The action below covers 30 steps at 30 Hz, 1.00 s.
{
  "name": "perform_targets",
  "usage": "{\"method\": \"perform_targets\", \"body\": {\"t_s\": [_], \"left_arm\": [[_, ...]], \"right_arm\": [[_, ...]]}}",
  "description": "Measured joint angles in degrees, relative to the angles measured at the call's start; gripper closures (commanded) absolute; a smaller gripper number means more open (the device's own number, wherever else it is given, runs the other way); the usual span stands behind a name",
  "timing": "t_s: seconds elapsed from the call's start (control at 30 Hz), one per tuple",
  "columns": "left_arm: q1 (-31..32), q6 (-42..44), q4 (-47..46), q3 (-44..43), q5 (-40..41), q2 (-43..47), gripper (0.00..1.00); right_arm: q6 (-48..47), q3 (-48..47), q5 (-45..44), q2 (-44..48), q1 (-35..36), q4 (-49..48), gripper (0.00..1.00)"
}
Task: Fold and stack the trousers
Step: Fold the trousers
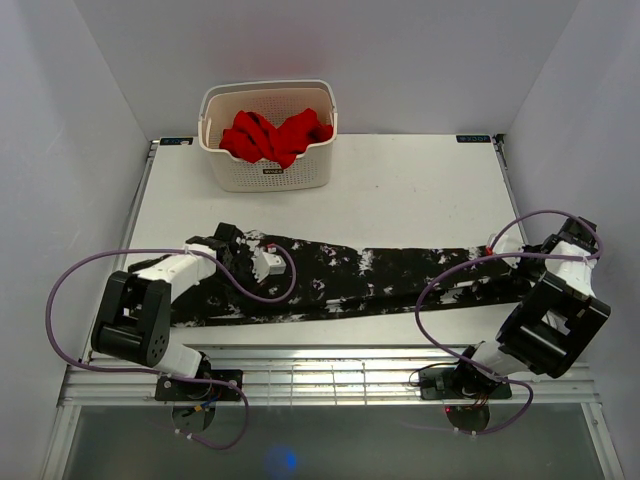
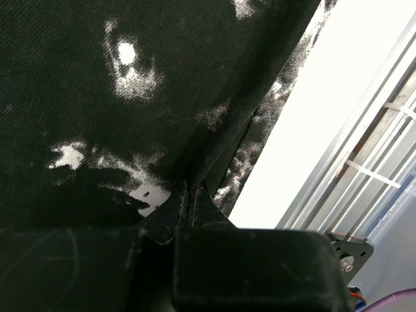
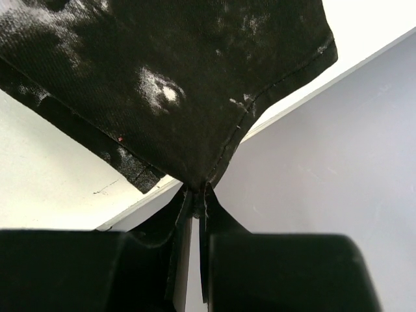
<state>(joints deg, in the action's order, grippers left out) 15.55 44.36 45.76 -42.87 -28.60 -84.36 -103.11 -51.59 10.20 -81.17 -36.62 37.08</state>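
Observation:
The trousers (image 1: 380, 275), black with white speckles, lie stretched in a long band across the near half of the table. My left gripper (image 1: 237, 256) is shut on their near edge. In the left wrist view its tips (image 2: 188, 193) pinch a seam fold of the trousers (image 2: 97, 97), which fill most of that view. My right gripper (image 1: 497, 250) is shut on the right end. The right wrist view shows its tips (image 3: 195, 188) clamped on a hem corner of the trousers (image 3: 162, 78), with the fabric hanging taut from the pinch above the table edge.
A white basket (image 1: 268, 172) holding a red garment (image 1: 275, 135) stands at the back left of the table (image 1: 420, 190). Metal rails (image 2: 364, 162) run along the near edge. Grey walls (image 3: 325, 162) close in on the sides and back.

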Motion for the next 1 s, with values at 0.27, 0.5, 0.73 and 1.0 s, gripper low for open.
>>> {"method": "perform_targets", "body": {"t_s": [0.27,0.5,0.73,1.0], "left_arm": [[-1.36,0.17,-0.61,1.03,-0.17,0.44,1.00],[-11.15,6.36,0.61,1.09,-4.33,0.63,1.00],[-9.18,7.76,4.57,-3.21,-1.33,7.56,1.00],[-1.90,4.55,4.00,-5.16,1.46,9.31,1.00]], "right_arm": [[1.62,-3.45,0.79,0.00,1.22,2.19,0.92],[1.88,-2.05,2.67,2.97,2.38,4.81,0.92],[2.21,-0.83,2.60,3.76,2.60,6.38,0.92],[3.54,-2.45,1.60,2.95,2.95,6.25,0.92]]}}
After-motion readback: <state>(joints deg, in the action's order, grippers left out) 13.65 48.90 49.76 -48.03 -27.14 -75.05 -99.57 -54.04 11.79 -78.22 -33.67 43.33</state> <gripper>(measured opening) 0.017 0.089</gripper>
